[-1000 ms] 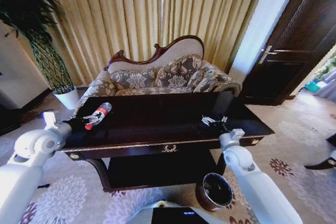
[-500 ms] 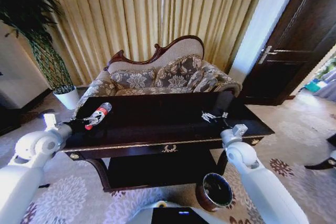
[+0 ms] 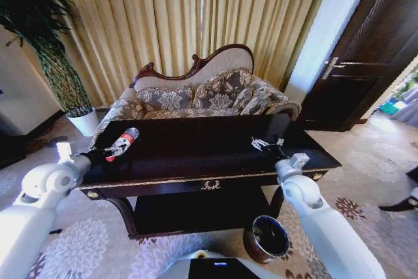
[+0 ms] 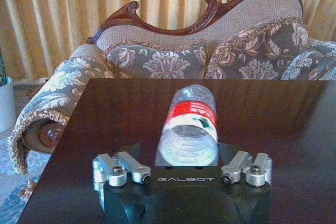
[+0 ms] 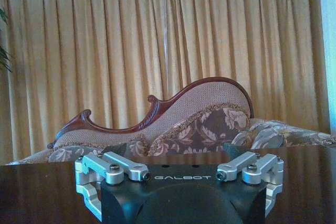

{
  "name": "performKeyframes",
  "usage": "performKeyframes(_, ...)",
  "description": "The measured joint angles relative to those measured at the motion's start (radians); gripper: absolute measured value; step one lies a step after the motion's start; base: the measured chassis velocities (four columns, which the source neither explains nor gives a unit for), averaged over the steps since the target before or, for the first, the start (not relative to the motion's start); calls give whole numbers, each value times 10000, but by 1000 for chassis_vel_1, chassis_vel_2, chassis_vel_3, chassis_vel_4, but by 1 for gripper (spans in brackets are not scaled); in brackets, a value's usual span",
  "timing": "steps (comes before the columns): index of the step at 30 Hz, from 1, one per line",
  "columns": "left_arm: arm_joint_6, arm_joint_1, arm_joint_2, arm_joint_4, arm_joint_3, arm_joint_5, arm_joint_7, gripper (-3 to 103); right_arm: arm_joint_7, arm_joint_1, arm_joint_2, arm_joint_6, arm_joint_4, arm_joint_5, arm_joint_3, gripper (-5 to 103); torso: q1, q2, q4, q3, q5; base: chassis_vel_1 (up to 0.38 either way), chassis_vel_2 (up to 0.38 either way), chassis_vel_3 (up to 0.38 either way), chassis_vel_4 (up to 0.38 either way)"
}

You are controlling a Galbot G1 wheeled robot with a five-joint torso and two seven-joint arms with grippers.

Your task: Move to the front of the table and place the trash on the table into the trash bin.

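Both arms are clad in smooth white rounded shells. The left gripper (image 4: 186,153) and right gripper (image 5: 181,166) are built on matte black housings lettered "GALBOT", with silver machined linkages fastened by dark screws.

Dark glossy table (image 3: 196,155) — bottle (image 3: 123,143) lying left, right side bare
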Motion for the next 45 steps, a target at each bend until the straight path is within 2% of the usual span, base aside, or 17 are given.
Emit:
performKeyframes(1,0,0,0,0,0,0,0,84,0,0,0,0,0,0,0,100,0,0,0,0,0,0,0,0,0)
performKeyframes(4,-1,19,-35,-18,-16,-39,-9,68,1,-2,7,8,24,7,5,100,0,0,0,0,1,0,0,0,0)
performKeyframes(9,-6,29,-88,-41,-17,-48,-12,57,2,-25,4,12,35,9,48,100,0,0,0,0,1,0,0,0,0)
performKeyframes(11,-8,27,-113,-46,-8,-52,-6,46,3,-38,-8,16,37,16,108,100,0,0,1,0,1,0,0,0,0)
performKeyframes(19,-8,19,-164,-106,-1,-54,-45,30,3,-95,-28,27,87,40,167,100,0,-1,0,0,0,0,0,0,0)
performKeyframes(22,-231,64,-226,-288,-54,245,-148,27,5,-99,-29,30,154,94,159,100,0,0,-1,0,-2,0,0,0,0)
performKeyframes(23,-389,82,-227,-320,-59,390,-139,27,10,-94,-34,31,175,116,152,100,0,0,0,0,1,0,0,0,0)
performKeyframes(25,-1386,172,-240,-404,-60,1154,174,27,101,-84,-114,31,368,341,98,100,0,0,0,0,-1,0,0,0,0)
performKeyframes(26,-1386,172,-240,-404,-60,1154,174,27,101,-84,-114,31,368,341,98,100,0,0,0,0,-1,0,0,0,0)
performKeyframes(28,-2317,277,-230,-558,-99,1543,540,27,357,-105,-262,-90,774,968,10,100,0,-1,0,0,0,0,0,0,0)
performKeyframes(29,-2317,277,-230,-558,-99,1543,540,27,357,-105,-262,-90,774,968,10,100,0,-1,0,0,0,0,0,0,0)
performKeyframes(32,-3349,404,-35,-1006,-232,2102,1018,27,661,-108,-714,-431,1440,2071,-135,100,0,0,0,0,0,0,0,0,0)
performKeyframes(33,-3349,404,-35,-1006,-232,2102,1018,27,661,-108,-714,-431,1440,2071,-135,100,0,0,0,0,0,0,0,0,0)
performKeyframes(36,-4328,463,421,-1674,-245,2562,1129,27,886,170,-1448,-691,2126,3201,-282,100,0,0,0,0,2,0,0,0,0)
performKeyframes(37,-4328,463,421,-1674,-245,2562,1129,27,886,170,-1448,-691,2126,3201,-282,100,0,0,0,0,2,0,0,0,0)
performKeyframes(39,-5046,470,950,-2262,-338,2722,1164,27,997,416,-2212,-740,2921,4188,-369,100,1,0,-1,0,2,0,0,0,0)
performKeyframes(45,-5567,272,1738,-2782,-466,2743,1354,27,846,949,-3179,-744,3814,5534,-447,100,0,0,0,-1,0,0,0,0,0)
